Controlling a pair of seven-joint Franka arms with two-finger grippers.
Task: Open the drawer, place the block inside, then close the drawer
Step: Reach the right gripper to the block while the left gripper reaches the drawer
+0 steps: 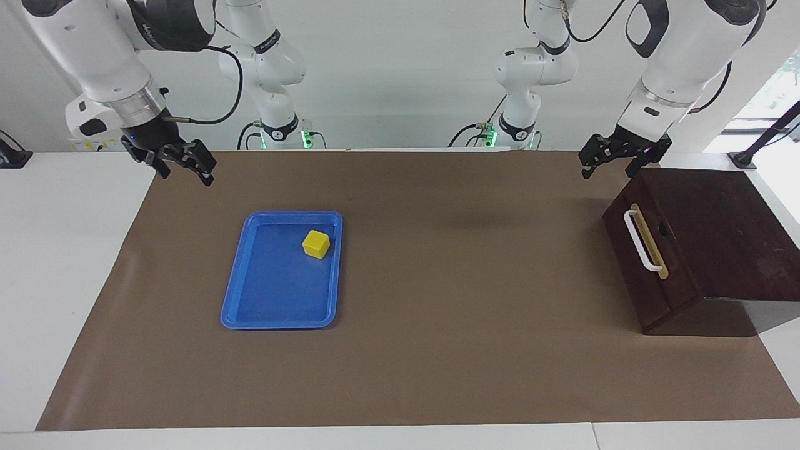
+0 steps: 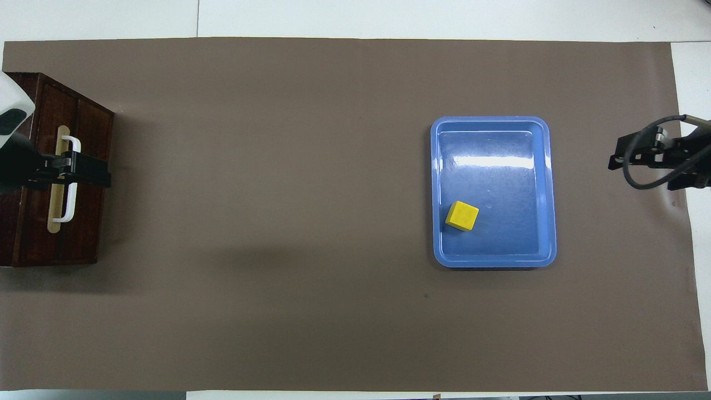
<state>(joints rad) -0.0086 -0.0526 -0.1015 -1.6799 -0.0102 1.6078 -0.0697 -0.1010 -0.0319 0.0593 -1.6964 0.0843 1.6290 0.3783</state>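
Both sets of jaws are standing spread and holding nothing. Left gripper (image 1: 615, 161) is hanging over the brown mat (image 1: 437, 281) in front of the dark wooden box (image 1: 719, 237), higher than the drawer (image 1: 637, 250), which is sitting shut with its white handle (image 1: 640, 240) untouched. Right gripper (image 1: 181, 164) is hovering over the mat's edge at the right arm's end of the tabletop (image 1: 62, 250). Yellow block (image 1: 316, 244) is sitting in the blue tray (image 1: 250, 312), in the corner nearer the robots.
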